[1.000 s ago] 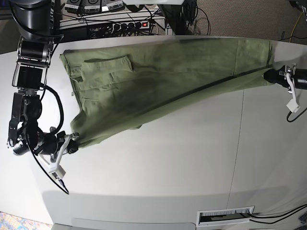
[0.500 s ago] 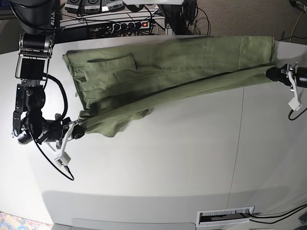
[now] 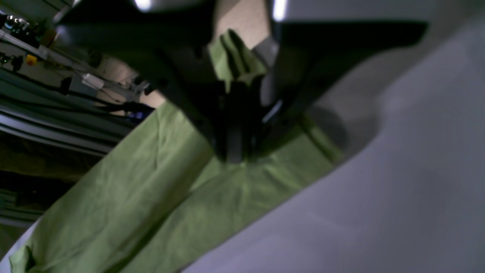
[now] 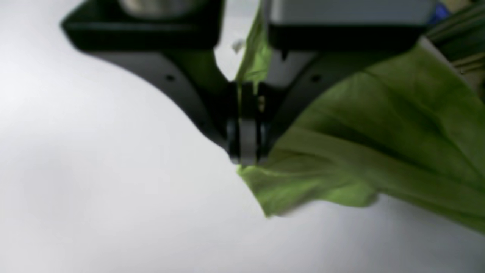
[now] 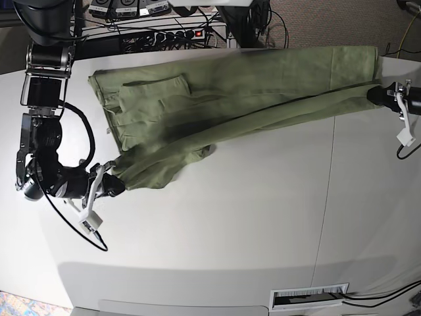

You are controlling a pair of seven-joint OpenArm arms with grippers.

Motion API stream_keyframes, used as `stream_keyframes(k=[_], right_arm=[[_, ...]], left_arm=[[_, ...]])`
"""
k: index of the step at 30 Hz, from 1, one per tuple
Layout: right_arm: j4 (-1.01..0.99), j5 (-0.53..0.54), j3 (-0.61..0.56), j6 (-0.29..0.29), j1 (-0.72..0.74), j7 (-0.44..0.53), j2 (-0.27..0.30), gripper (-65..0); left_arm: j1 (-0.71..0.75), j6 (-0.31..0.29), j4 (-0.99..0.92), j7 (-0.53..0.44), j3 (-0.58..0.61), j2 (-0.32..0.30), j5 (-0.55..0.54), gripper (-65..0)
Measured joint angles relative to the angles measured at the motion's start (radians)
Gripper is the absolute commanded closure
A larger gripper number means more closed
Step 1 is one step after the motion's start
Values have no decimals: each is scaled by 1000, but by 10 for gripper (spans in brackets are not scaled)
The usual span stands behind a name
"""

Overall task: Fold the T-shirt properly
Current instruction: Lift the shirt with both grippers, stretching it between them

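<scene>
T-shirt point(image 5: 223, 99), sage green: spread across upper half of base view on white table point(image 5: 263, 224), one long edge lifted. Left gripper point(image 5: 383, 96) and right gripper point(image 5: 110, 185) each clamped onto fabric. Lengthwise fold under way, apparently early; crosswise folds outstanding.

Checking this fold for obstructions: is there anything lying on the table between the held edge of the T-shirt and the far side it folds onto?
Nothing visible. Both grippers, left and right, already pinch the T-shirt; only shirt fabric and bare table lie ahead.
</scene>
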Motion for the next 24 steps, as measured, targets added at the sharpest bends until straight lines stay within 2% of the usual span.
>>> stream_keyframes(k=[5,9,16,18,24], right_arm=[[0,-1,0,0,-3,21,0,0],[0,1,0,0,-10,-5,0,0],[-1,137,0,0,-40,-8,2,0],[0,172,-1,0,-49,-5,14,0],[-1,186,-2,0,-95,-13,89,0]], left_arm=[[0,0,0,0,0,0,0,0],[0,0,0,0,0,0,0,0],[0,0,0,0,0,0,0,0],[0,0,0,0,0,0,0,0],[0,0,0,0,0,0,0,0]])
